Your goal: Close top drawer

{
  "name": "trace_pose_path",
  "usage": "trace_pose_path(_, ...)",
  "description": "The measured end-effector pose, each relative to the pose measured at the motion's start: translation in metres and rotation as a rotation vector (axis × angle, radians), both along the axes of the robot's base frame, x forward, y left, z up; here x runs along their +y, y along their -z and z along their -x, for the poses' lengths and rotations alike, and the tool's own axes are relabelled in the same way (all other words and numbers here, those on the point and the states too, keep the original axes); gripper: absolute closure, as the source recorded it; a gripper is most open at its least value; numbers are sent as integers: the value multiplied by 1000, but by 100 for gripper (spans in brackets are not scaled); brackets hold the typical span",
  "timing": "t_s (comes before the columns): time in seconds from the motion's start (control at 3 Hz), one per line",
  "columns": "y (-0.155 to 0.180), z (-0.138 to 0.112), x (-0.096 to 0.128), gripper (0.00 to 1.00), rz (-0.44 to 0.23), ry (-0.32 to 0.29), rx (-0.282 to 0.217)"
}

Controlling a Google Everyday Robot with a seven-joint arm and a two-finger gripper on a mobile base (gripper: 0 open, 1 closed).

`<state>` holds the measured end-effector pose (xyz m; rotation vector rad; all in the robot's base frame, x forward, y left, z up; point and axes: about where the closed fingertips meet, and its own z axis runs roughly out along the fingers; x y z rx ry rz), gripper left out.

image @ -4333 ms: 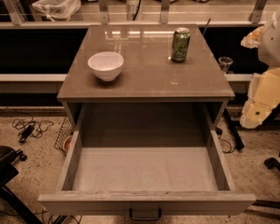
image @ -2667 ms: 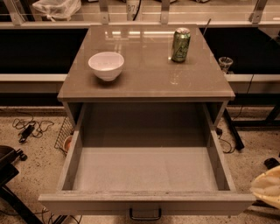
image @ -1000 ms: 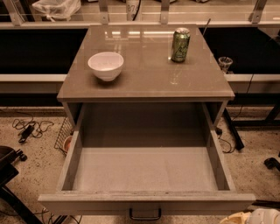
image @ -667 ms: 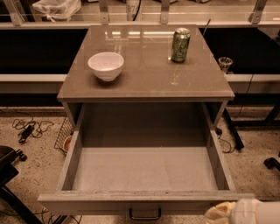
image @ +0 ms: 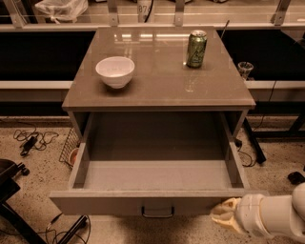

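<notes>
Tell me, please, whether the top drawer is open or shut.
Open: the top drawer is pulled far out, its grey inside exposed. The gripper is at its front panel's lower right.

A speckled beige floor is seen around the grey-brown cabinet. Black cables are strewn over it at the left, and a wire basket is set just beside the cabinet's left side. A pale ledge with metal posts is run along the far side. The gripper is held at the near right.
</notes>
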<state>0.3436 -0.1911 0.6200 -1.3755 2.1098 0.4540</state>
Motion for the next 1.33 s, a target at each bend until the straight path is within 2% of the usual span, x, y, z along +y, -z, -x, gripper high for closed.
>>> trace_pose_path(0.67,-7,-89,14,100,-36,-42,-49)
trace_pose_path(1.0,-9,-98,16,100,-38,-48,-55)
trace_pose_path(1.33,-14,-136,28,100,-48,-74,-72)
